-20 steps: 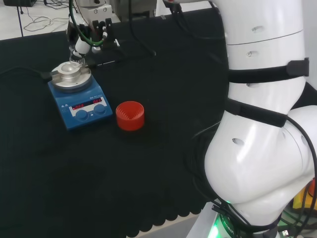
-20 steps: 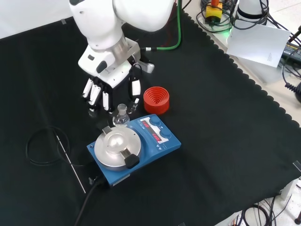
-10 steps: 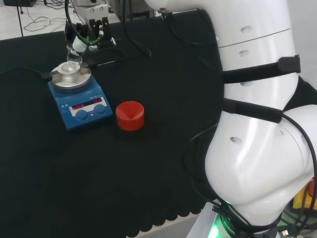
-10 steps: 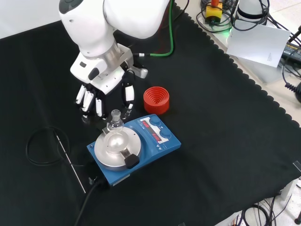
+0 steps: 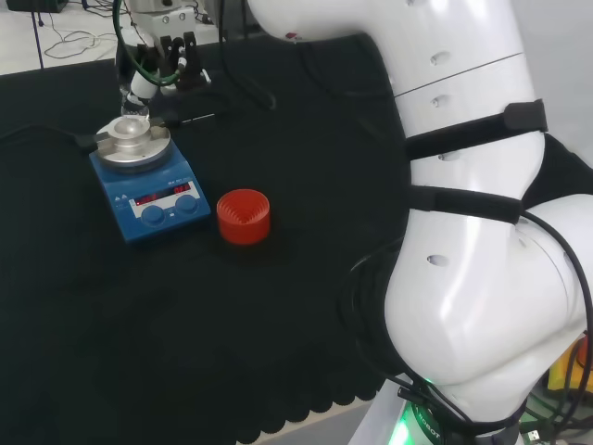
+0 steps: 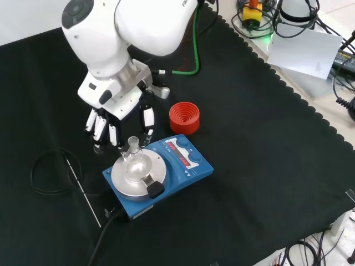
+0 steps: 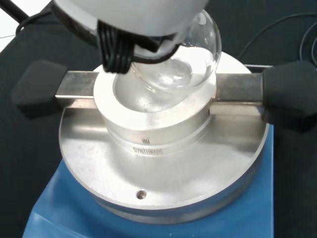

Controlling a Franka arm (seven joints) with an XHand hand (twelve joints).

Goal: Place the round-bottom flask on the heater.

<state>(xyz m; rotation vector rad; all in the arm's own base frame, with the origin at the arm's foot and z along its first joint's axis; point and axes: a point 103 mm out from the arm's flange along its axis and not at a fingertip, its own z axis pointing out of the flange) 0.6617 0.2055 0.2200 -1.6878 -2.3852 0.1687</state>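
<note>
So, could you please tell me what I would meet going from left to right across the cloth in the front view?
Coiled black cable → thin metal rod → hand → round-bottom flask → red ribbed stand.

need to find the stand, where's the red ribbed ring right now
In the front view the red ribbed ring stands on the cloth just above the blue heater, right of the hand.

Red ribbed stand [image 6: 184, 117], thin probe [image 6: 83, 190] on cloth [image 6: 266, 166]
</note>
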